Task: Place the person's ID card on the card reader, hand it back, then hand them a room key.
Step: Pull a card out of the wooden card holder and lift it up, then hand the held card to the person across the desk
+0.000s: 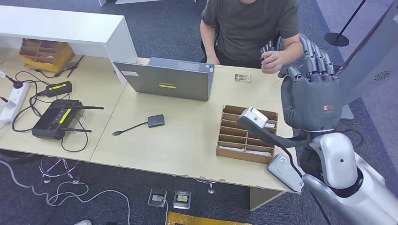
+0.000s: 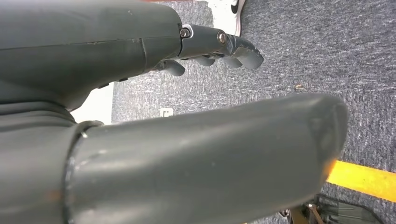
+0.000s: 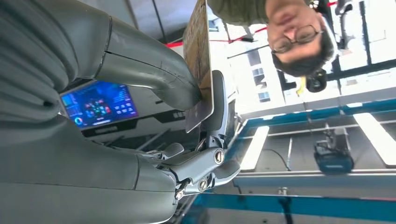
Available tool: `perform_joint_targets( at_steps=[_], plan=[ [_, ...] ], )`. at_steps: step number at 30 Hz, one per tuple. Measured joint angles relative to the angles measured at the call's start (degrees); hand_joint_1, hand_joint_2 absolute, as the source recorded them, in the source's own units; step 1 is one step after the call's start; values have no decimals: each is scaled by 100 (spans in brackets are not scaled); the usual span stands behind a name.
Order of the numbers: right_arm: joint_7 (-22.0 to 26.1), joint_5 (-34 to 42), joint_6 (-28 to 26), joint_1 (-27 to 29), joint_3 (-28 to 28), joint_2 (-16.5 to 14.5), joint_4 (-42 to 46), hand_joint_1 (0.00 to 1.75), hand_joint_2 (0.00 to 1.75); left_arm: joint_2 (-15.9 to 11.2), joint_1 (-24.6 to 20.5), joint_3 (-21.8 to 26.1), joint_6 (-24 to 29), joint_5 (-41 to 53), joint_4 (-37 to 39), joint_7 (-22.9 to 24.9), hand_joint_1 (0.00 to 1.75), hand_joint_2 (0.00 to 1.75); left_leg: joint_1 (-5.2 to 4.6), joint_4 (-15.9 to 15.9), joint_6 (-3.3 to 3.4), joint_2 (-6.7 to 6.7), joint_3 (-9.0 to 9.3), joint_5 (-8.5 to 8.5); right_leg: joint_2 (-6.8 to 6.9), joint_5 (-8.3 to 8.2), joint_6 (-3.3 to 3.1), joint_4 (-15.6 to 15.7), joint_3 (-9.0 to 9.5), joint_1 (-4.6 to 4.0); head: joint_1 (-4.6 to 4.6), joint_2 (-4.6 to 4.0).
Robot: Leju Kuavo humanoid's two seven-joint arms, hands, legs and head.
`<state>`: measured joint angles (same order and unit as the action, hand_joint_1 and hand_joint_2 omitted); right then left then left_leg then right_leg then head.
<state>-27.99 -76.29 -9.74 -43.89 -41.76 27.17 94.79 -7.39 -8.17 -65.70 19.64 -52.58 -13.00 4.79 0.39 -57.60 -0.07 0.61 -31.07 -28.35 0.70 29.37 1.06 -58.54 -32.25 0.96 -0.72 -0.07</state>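
Observation:
My right hand point(image 1: 312, 89) is raised above the table's far right corner, close to the seated person's hand point(image 1: 271, 61). In the right wrist view this hand point(image 3: 93, 158) pinches a thin brownish card point(image 3: 200, 60) edge-on between thumb and a finger; I cannot tell which card it is. Another small card point(image 1: 242, 78) lies on the table in front of the person. The black card reader point(image 1: 156, 120) with its cable sits mid-table. A wooden divided box point(image 1: 230, 126) holds cards. My left hand point(image 2: 93, 42) hangs over carpet, fingers point(image 2: 233, 46) apart from the thumb, holding nothing.
A grey laptop point(image 1: 169, 82) stands at the table's back, between the reader and the person. A black controller point(image 1: 55, 118), cables and a power strip point(image 1: 11, 101) cover the left table. A white counter point(image 1: 61, 23) rises at the back left.

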Motion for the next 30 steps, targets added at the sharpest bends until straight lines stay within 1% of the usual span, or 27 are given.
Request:
perform_joint_targets(
  at_steps=[4, 9, 17, 22, 23, 26, 27, 30],
  plan=[
    [91, 93, -127, -173, -98, -126, -128, 175, 175, 14, -12, 0, 4, -38, 0, 0, 0, 0, 2, 1, 0, 0, -1, 0, 1, 0, 0, -1, 1, -3, -1, -1],
    [134, 128, -87, -321, -241, -333, -517, 175, 175, 33, -12, -3, -5, -2, 0, 0, 0, 0, 4, 1, 0, 2, -3, 0, 3, 0, 0, -2, 0, -4, 0, 1],
    [165, 130, 176, -699, -508, -679, -1462, 175, 175, 43, -54, -16, -57, 77, 0, 8, 0, 0, 4, 0, 0, 3, -5, 0, 5, 0, 0, -1, -1, -4, 0, -1],
    [187, 126, 259, -890, -683, -961, -2166, 175, 175, 55, -64, -17, -74, 80, 0, 31, 0, 0, 4, 0, 0, 4, -6, 0, 5, 0, 0, -2, -1, -5, 0, 0],
    [189, 122, 240, -915, -715, -1019, -2314, 168, 175, 58, -64, -17, -72, 76, 0, 34, 0, 0, 5, 0, 0, 5, -6, 0, 6, 0, -1, -2, -1, -5, 0, 1],
    [192, 98, 125, -995, -805, -1182, -2738, 53, 175, 66, -63, -17, -64, 57, 0, 37, 0, 0, 5, 0, 0, 5, -6, 0, 5, 1, -1, -2, -1, -5, -1, -1],
    [192, 90, 82, -1024, -830, -1230, -2871, 17, 175, 68, -61, -17, -62, 51, 0, 37, 0, 0, 5, 0, 0, 5, -5, 0, 5, 1, -1, -2, -1, -5, 0, -1],
    [190, 73, -13, -1091, -905, -1346, -3232, 2, 175, 72, -50, -17, -59, 28, 0, 37, 0, 0, 5, 0, 0, 5, -5, 0, 6, 1, -1, -2, -1, -5, 0, 0]
  ],
)
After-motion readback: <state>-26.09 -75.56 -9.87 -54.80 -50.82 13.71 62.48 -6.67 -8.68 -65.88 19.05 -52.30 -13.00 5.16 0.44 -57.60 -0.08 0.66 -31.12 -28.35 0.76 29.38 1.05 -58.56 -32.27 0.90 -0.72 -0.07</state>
